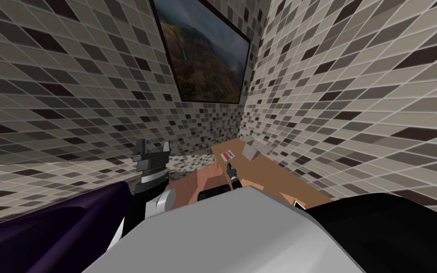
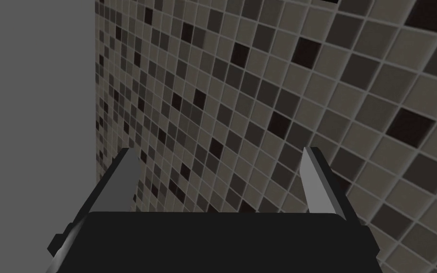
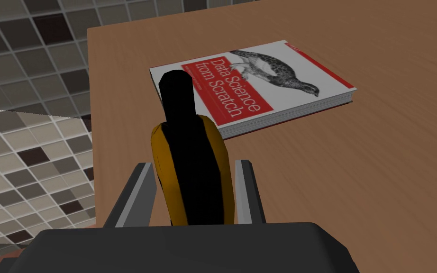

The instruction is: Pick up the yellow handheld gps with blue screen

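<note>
The handheld gps [image 3: 191, 180] has a yellow-orange body with a black face and a black stub antenna; its screen is turned away from my view. It stands between the fingers of my right gripper [image 3: 193, 165], which press its two sides over the brown table [image 3: 364, 170]. In the head view the right gripper [image 1: 230, 167] is small, above the table's near left part. I cannot tell if the gps touches the table top. My left gripper [image 1: 152, 150] is raised to the left, by the tiled wall, and its fingers [image 2: 315, 177] stand open with nothing between them.
A red and white book [image 3: 255, 85] lies flat on the table just beyond the gps, also seen as the book [image 1: 228, 154]. A light grey object [image 1: 253, 149] sits farther back. Tiled walls close in behind and right. A dark purple shape [image 1: 47, 222] lies at lower left.
</note>
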### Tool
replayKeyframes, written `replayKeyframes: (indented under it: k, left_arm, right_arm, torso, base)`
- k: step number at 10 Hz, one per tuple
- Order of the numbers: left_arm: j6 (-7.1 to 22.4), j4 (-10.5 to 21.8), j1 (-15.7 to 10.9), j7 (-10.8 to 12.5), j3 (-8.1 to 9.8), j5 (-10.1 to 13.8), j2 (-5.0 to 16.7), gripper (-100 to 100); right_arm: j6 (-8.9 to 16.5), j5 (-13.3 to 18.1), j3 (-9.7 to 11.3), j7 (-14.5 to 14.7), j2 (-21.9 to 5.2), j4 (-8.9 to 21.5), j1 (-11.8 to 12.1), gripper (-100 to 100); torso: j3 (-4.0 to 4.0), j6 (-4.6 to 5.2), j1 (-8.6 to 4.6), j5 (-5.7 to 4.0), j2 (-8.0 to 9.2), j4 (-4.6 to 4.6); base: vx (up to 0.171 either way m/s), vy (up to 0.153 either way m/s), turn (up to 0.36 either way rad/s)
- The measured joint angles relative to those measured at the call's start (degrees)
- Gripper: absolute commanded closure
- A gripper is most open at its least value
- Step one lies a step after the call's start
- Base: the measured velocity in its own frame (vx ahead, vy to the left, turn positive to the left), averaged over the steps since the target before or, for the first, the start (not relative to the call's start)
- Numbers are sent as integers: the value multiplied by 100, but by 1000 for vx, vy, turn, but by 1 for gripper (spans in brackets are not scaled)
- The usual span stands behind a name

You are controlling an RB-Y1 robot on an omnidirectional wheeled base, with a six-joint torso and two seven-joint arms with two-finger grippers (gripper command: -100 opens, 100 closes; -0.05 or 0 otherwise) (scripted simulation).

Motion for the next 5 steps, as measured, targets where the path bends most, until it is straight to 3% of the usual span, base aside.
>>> replayKeyframes:
  k: [1, 3, 4, 5]
  left_arm:
    - [0, 0, -1, 0, -1, 0, 0, 0]
    - [0, 0, 0, 0, 1, 0, 0, 0]
    - [0, 0, 0, 0, 0, 0, 0, 0]
    - [0, 0, 0, 0, 0, 0, 0, 0]
  right_arm:
    - [-233, -145, 119, -153, -126, 243, -50, 100]
    - [-200, -297, 176, -159, -316, -29, 180, 100]
    - [-88, -470, 248, -88, -514, -521, 528, 100]
    - [-176, -556, 324, -156, -602, -403, 500, 100]
  torso:
    - [-11, 6, -11, -7, -6, -16]
    - [-13, 11, -32, -10, -7, -19]
    - [-12, 8, -24, -10, -7, -18]
    - [-16, 6, -22, -10, -15, -18]
  base:
    - [28, 71, 84]
    - [23, 46, 86]
    - [36, 67, 74]
    - [19, 32, -12]
